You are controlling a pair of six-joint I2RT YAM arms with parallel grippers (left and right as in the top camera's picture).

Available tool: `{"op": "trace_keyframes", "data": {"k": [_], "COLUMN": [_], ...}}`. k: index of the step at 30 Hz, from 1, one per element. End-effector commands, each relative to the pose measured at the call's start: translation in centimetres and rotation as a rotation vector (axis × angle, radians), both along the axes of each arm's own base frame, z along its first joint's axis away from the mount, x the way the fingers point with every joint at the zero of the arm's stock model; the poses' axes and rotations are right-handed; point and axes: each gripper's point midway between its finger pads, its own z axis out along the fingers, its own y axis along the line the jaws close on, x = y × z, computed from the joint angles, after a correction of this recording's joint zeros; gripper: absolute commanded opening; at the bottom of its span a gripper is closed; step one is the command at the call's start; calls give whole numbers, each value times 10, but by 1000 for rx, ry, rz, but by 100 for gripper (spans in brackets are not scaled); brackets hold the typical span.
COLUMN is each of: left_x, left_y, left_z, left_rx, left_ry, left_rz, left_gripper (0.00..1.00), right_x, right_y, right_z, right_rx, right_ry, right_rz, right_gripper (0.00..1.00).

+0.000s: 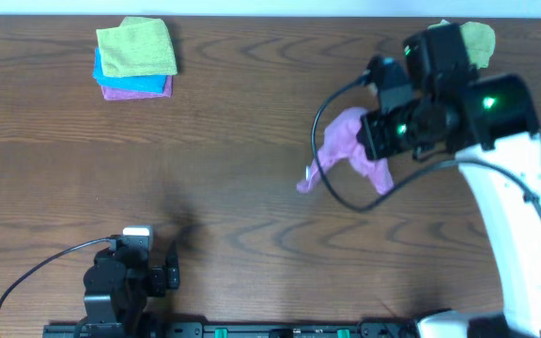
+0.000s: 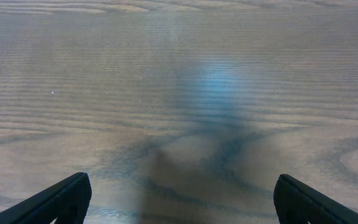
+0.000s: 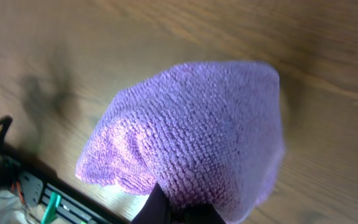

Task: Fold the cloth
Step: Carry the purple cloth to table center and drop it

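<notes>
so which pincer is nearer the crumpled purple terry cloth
Right. The right pincer grips the crumpled purple terry cloth; the left pincer hovers far away over the wooden table.

Out of my sight: green cloth point(image 1: 478, 40), part behind right arm point(image 1: 501, 178); right gripper point(image 3: 180, 215) fingertips, under purple cloth point(image 3: 197, 143); left gripper point(image 2: 182, 202) fingers, cropped at bottom edge.

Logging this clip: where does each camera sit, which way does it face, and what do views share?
Overhead: fixed above the table, facing straight down; shows left arm, right arm, purple cloth and folded stack.
Left wrist: low over bare wood, angled forward and down; the open left gripper, fingertips at the bottom corners.
Right wrist: looks along the right gripper at the purple cloth it pinches, table beyond.
Shared: overhead and right wrist both show the purple cloth.
</notes>
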Motion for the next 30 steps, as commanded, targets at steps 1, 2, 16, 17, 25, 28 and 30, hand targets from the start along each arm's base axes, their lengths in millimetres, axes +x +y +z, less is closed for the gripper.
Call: {"op": "trace_keyframes", "data": {"k": [1,2,16,17,25,28,30], "left_x": [-2,-2,-2,-2,-2,-2,-2], "left_y": [0,0,0,0,0,0,0], "left_z": [-5,-5,-5,-5,-5,-5,-5], "left_rx": [15,15,15,15,15,15,15], "left_ry": [12,12,13,13,13,12,12], "left_rz": [-8,-8,-8,-8,-8,-8,-8], "left_gripper": [95,95,95,95,95,95,95], "right_x": [-29,-38,-148,-153,-157,-145,-137], "right_y": [0,-2,21,25,51,61,66], "right_z": [-5,-10,-25,-25,-45,-55,-64], "right_rx": [-5,4,270,276,213,190,174], "right_ry": [-32,-44,13,26,105,126,143], "right_rz": [33,28,79,87,135,135,132], "right_gripper": [1,1,1,1,1,1,1]}}
